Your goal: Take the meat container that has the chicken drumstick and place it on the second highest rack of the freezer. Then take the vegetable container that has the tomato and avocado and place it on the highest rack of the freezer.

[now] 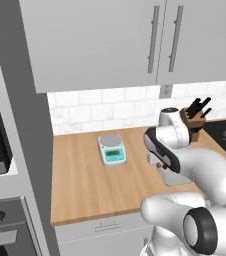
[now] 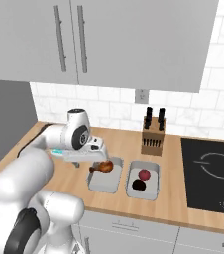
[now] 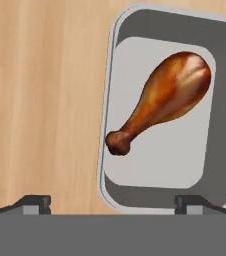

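Bare counter [image 2: 67,178] lies open left of the meat container [image 2: 104,179]. The vegetable container [image 2: 143,180] sits just beside it on the right; a knife block [image 2: 152,135] stands behind.

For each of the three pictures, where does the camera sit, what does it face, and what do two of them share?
Left base view: behind the arm's left, facing the counter and scale; white arm lower right.
Right base view: behind the arm's right, facing two trays; arm lower left, tool over the meat container.
Hand view: looks down at the chicken drumstick; open tool.
Both base views share the knife block.
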